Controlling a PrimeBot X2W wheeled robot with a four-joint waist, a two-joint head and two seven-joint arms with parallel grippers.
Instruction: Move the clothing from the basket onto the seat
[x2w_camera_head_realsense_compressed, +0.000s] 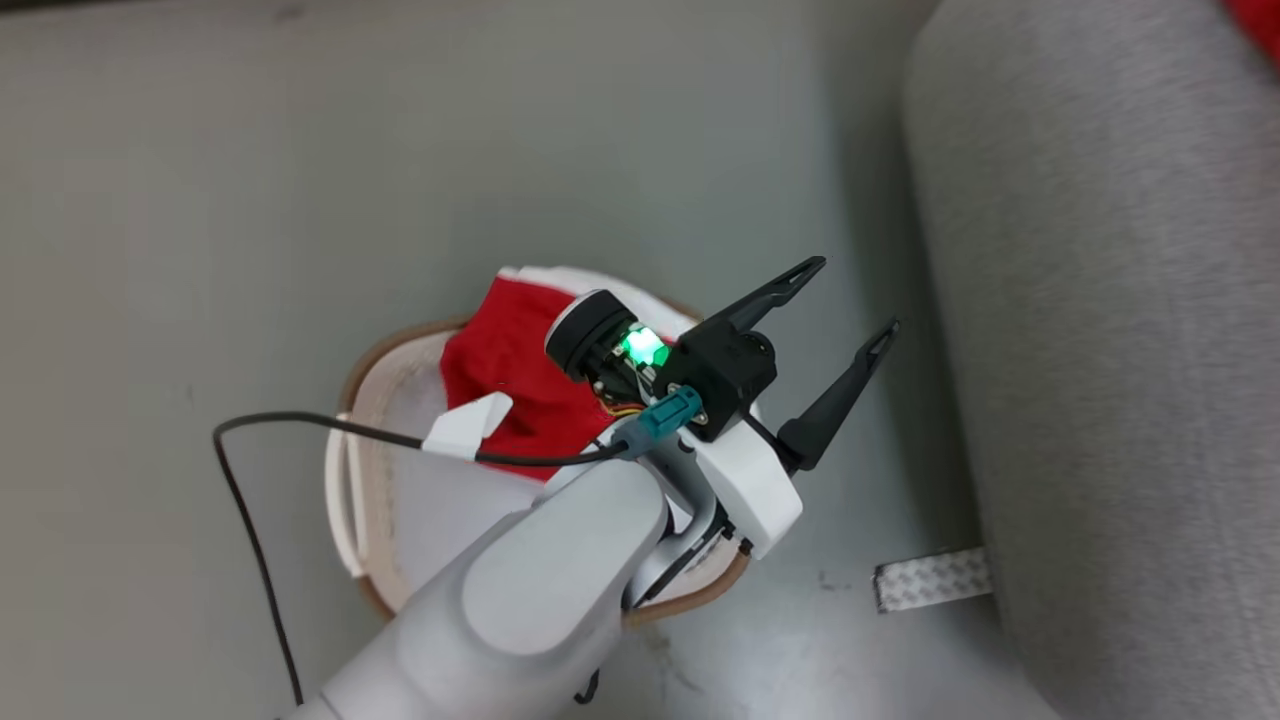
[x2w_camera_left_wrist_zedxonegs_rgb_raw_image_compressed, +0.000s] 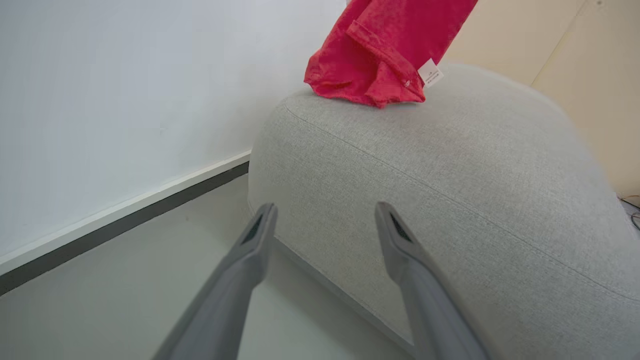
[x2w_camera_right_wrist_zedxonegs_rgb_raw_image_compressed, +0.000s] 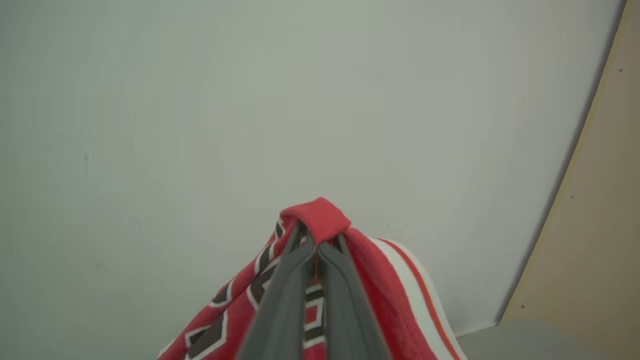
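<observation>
Pale grey floor (x2w_camera_head_realsense_compressed: 200, 150); white wall (x2w_camera_left_wrist_zedxonegs_rgb_raw_image_compressed: 125, 75), dark skirting (x2w_camera_left_wrist_zedxonegs_rgb_raw_image_compressed: 150, 214); beige panel (x2w_camera_left_wrist_zedxonegs_rgb_raw_image_compressed: 575, 40).

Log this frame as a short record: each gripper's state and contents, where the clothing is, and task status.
left gripper: open, empty, fingers past the basket's rim, next to the seat
right gripper: shut on a fold of the red jersey
basket contents: red clothing on white padding
seat: a red garment touches its top, coming down from above the left wrist view
task status: unfinished; clothing is in the basket
</observation>
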